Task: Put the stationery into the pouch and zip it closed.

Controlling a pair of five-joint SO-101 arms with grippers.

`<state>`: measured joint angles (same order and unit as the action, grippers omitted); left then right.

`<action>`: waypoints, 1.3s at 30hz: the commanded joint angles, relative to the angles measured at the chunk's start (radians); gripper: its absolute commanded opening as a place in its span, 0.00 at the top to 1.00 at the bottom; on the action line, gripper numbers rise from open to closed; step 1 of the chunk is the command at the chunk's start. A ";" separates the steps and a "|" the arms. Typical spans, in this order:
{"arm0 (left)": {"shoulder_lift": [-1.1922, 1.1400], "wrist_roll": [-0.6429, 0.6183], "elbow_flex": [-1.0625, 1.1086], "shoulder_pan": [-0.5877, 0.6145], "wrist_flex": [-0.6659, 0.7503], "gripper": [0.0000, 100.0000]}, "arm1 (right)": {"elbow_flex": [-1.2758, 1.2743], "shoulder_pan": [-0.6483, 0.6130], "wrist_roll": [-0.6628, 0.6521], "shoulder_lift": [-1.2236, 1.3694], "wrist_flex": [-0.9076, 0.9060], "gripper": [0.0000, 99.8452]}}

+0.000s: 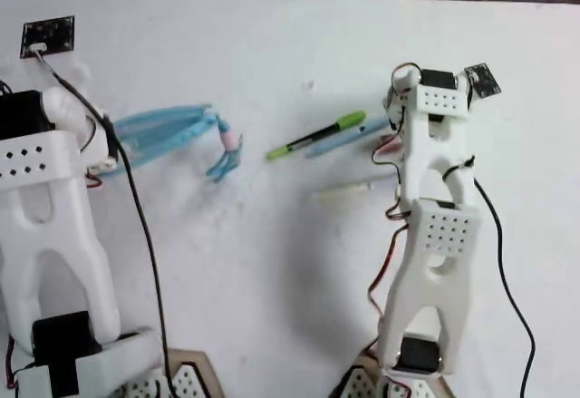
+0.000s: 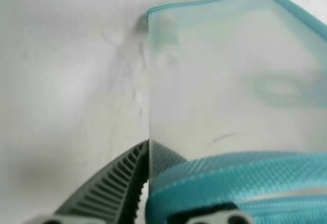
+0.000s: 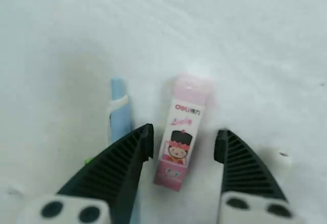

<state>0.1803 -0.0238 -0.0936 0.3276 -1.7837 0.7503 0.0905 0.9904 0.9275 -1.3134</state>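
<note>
Right tool point(image 3: 184, 134) open astride the pink eraser point(image 3: 181, 147)
Left tool point(image 2: 149, 153) clamped on teal pouch point(image 1: 168, 133), frame's upper left

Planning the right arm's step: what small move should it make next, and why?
Probably ease down and close the right claw on the pink eraser. The claw is open and straddles the eraser, and the blue pen lies just outside one finger, so closing should catch the eraser alone. The pouch lies across the table by the other arm.
</note>
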 commanded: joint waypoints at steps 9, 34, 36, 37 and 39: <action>-0.019 -0.008 0.002 0.010 0.003 0.98 | 0.167 0.031 -0.077 0.025 -0.136 0.97; -0.015 -0.008 0.000 0.010 0.003 0.98 | -0.333 0.030 -0.304 -0.598 -0.455 0.98; -0.015 -0.008 0.000 0.010 0.003 0.98 | -0.434 0.015 -0.321 -0.710 -0.455 0.98; -0.015 -0.008 0.000 0.010 0.003 0.98 | -0.477 0.001 -0.347 -0.765 -0.455 0.98; -0.013 -0.008 0.000 0.010 0.002 0.98 | -0.554 -0.024 -0.404 -0.885 -0.455 0.98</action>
<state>0.1803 -0.0238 -0.0936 0.3276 -1.7837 0.2869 0.1043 0.6513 0.2539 -1.7476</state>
